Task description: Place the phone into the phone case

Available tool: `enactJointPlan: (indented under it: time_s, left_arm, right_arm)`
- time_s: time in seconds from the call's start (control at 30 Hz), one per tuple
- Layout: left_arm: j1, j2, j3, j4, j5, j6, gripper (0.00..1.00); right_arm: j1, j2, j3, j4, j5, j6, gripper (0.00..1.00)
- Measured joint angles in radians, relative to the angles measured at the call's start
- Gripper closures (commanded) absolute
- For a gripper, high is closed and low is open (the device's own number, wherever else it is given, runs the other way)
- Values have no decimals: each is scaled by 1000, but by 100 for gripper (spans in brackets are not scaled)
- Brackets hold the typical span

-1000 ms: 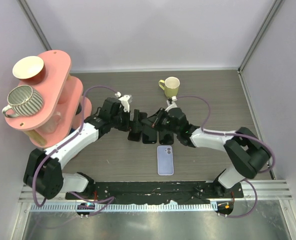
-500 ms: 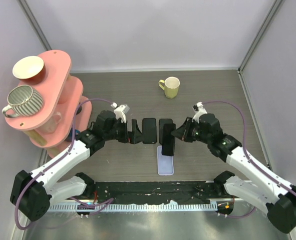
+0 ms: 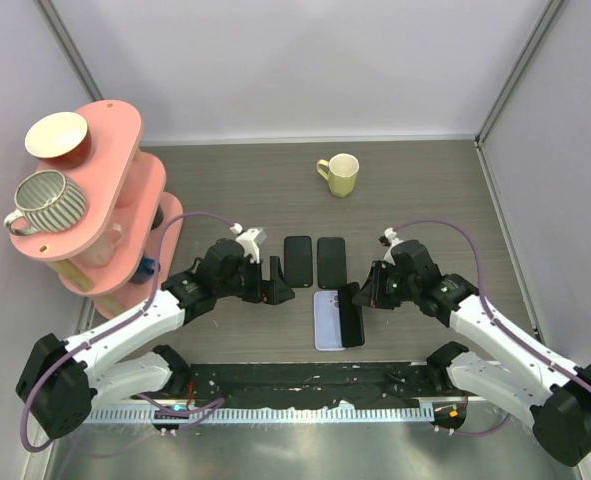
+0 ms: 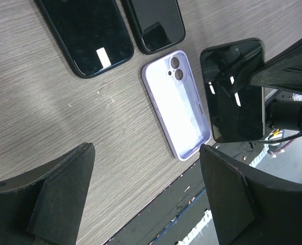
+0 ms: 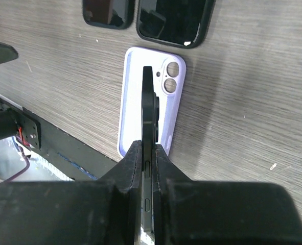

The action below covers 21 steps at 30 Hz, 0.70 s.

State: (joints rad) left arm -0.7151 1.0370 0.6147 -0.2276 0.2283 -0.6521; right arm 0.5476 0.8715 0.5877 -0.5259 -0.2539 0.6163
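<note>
A lavender phone case (image 3: 325, 322) lies open side up near the table's front edge, and also shows in the left wrist view (image 4: 176, 104) and the right wrist view (image 5: 133, 102). My right gripper (image 3: 361, 300) is shut on a black phone (image 3: 351, 314), held on edge just above the case's right half. The right wrist view shows the phone (image 5: 149, 112) edge-on between the fingers, and the left wrist view shows its dark screen (image 4: 233, 89). My left gripper (image 3: 276, 288) is open and empty, left of the case.
Two more black phones (image 3: 297, 260) (image 3: 331, 262) lie flat side by side just behind the case. A yellow mug (image 3: 340, 174) stands at the back. A pink tiered stand (image 3: 125, 190) with cups is at the left. The black base rail (image 3: 305, 385) runs along the front.
My right gripper has carried the black phone toward the front edge, over the lavender case. My left gripper has drawn back from the row of phones and is empty.
</note>
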Motion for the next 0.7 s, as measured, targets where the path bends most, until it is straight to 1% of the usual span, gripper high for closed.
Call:
enactJointPlan:
  time_s: [0.23, 0.33, 0.4, 0.43, 0.47, 0.53, 0.57, 0.67, 0.7]
  left_arm:
    - [-24, 7, -24, 31, -1, -24, 14]
    - [-29, 7, -45, 70, 7, -34, 17]
    - [-32, 7, -66, 103, 12, -50, 22]
    - [-35, 7, -77, 119, 15, -57, 26]
    - [-38, 9, -88, 130, 18, -66, 32]
    - [-42, 20, -97, 144, 23, -78, 42]
    - [-43, 31, -100, 154, 26, -82, 54]
    - [-50, 75, -112, 202, 34, -101, 71]
    - [-53, 89, -121, 227, 36, -108, 74]
  right_arm:
    - [0, 51, -64, 78, -45, 34, 99]
    - [0, 75, -65, 126, -61, 52, 99]
    - [0, 90, -69, 160, -69, 69, 99]
    - [0, 94, -75, 175, -74, 77, 99]
    - [0, 97, -80, 187, -77, 84, 99]
    - [0, 100, -97, 216, -85, 101, 99]
    - [0, 102, -105, 226, -89, 108, 99]
    - [0, 117, -126, 255, -98, 126, 99]
    - [0, 126, -132, 264, -102, 132, 99]
